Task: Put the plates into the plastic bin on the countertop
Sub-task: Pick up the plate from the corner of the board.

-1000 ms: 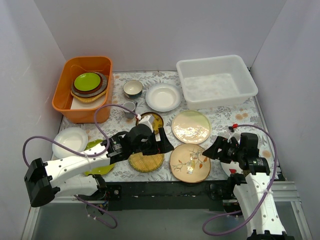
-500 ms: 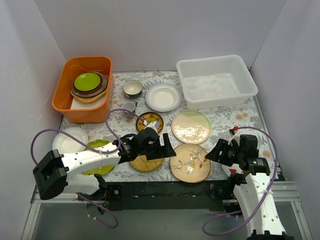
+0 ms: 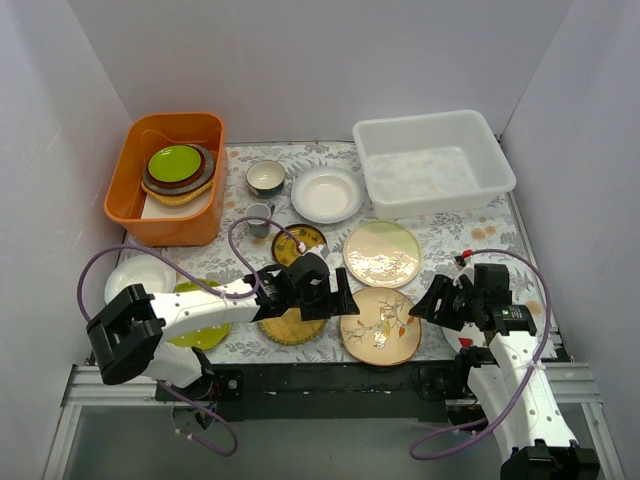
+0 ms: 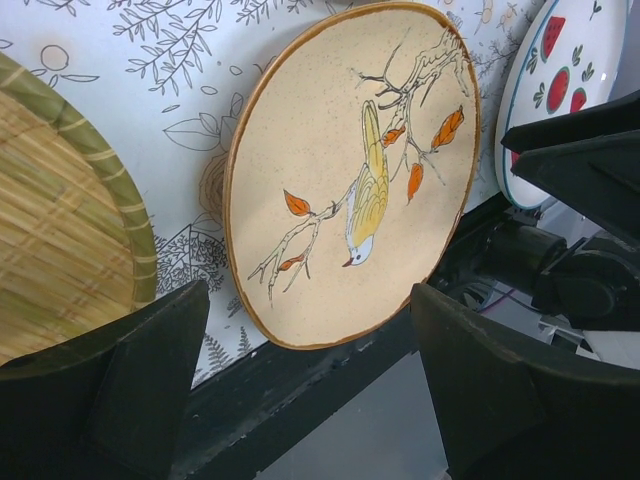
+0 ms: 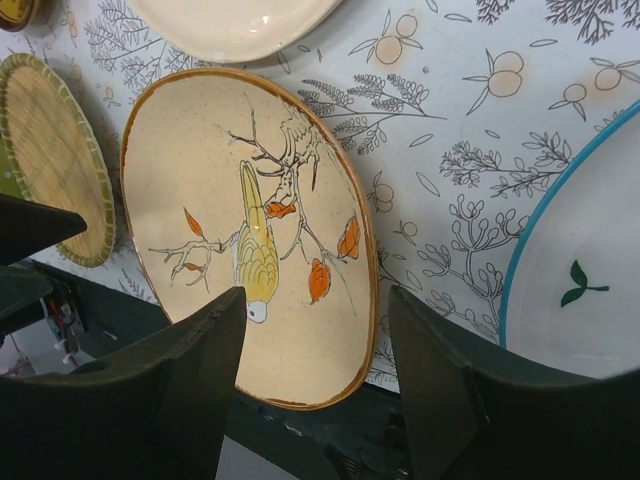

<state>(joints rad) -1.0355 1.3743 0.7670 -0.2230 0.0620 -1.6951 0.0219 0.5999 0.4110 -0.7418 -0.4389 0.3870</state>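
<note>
A cream plate with a bird on a leafy sprig (image 3: 380,325) lies at the countertop's near edge. My left gripper (image 3: 340,300) hangs open just left of it, and my right gripper (image 3: 427,303) hangs open just right of it. In the left wrist view the sprig plate (image 4: 350,180) lies ahead of my empty left gripper (image 4: 310,400). In the right wrist view my right gripper (image 5: 315,390) straddles the near rim of that plate (image 5: 250,230), not touching it. The plastic bin (image 3: 432,162) stands empty at the back right. The woven-straw plate (image 3: 290,325) lies under my left arm.
An orange tub (image 3: 165,215) of stacked plates stands back left. A teal-inside bowl (image 3: 265,177), grey cup (image 3: 260,215), white plate (image 3: 326,194), small patterned plate (image 3: 300,240), glossy cream plate (image 3: 382,253), lime plate (image 3: 208,335) and another white plate (image 3: 140,275) lie about. A watermelon plate (image 5: 580,260) lies under my right arm.
My left arm has come down at the sprig plate's left side. The right gripper's jaws have narrowed a little; that arm has barely shifted.
</note>
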